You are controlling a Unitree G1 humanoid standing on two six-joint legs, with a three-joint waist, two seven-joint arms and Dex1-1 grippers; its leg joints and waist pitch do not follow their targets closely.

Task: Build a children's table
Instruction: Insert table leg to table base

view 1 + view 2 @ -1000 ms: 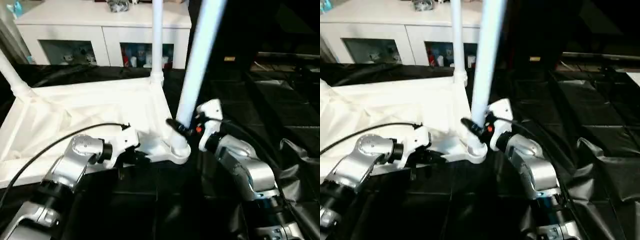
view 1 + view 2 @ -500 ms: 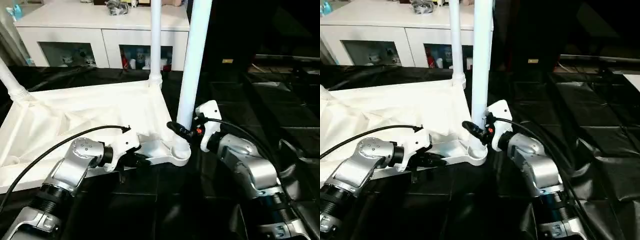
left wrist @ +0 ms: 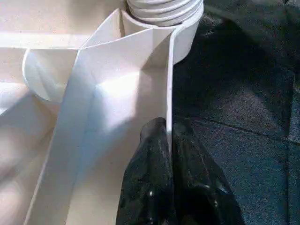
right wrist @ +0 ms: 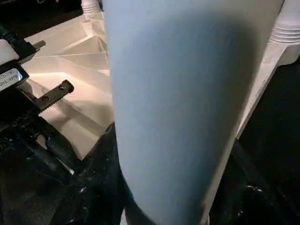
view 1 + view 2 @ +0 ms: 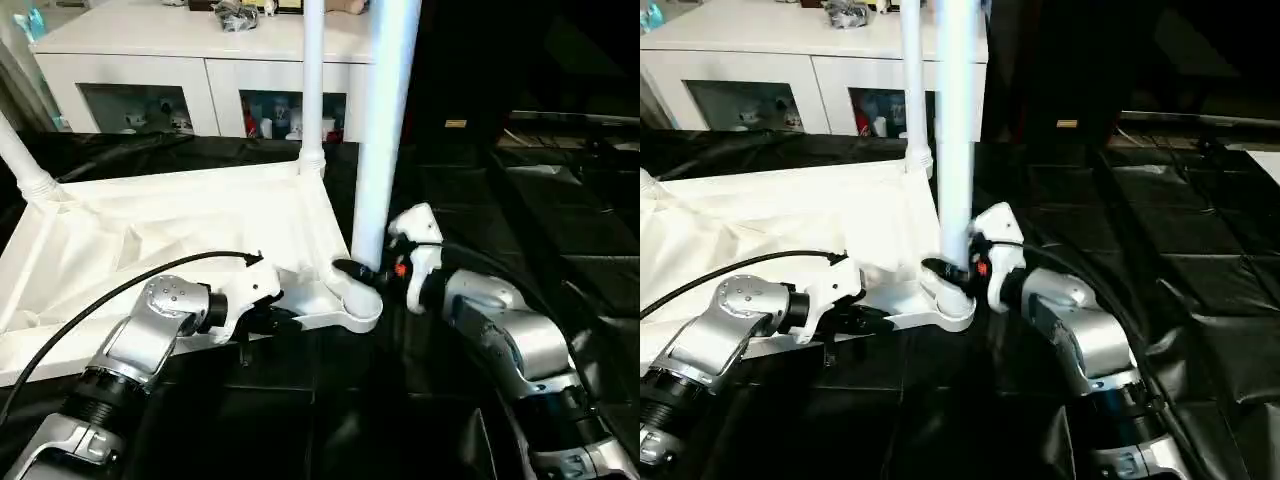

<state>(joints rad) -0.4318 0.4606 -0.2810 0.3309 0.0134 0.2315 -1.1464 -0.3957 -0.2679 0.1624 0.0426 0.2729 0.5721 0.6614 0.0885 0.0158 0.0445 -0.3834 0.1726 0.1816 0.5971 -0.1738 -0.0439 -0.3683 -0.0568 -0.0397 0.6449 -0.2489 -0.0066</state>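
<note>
**Item: children's table, part-assembled, underside up**

- **Tabletop** [image 5: 190, 225]: white plastic slab lying inverted on the black-covered worktop [image 5: 500, 200], filling the left and centre of the head view. Ribbed underside and thin rim walls suggest a light, fairly stiff moulding that may flex and slide on the sheeting if pushed sideways. Best held by a rim wall or rib close to the corner being worked, not by the open middle.
- **Fitted legs**: one leg [image 5: 312, 80] upright in the far corner socket, upper centre; another leg [image 5: 22, 155] leaning at the upper left edge.
- **Leg in hand** [image 5: 385, 120]: long white tapered tube, standing nearly upright at centre frame, its foot at the near corner socket [image 5: 352, 305]. Whether it is fully seated cannot be told. Likely light, hollow and smooth, so prone to slipping through a loose hold; its length gives leverage, so a low grasp near the socket steadies it best.
- **Left gripper** [image 3: 167, 133]: fingers pressed together on the thin rim wall of the tabletop, just beside the near socket.
- **Right gripper** [image 5: 358, 270]: fingers set around the base of the leg in hand, clamped on the tube just above the socket.
- **Background**: white cabinet [image 5: 150, 60] with glass doors, upper left.
</note>
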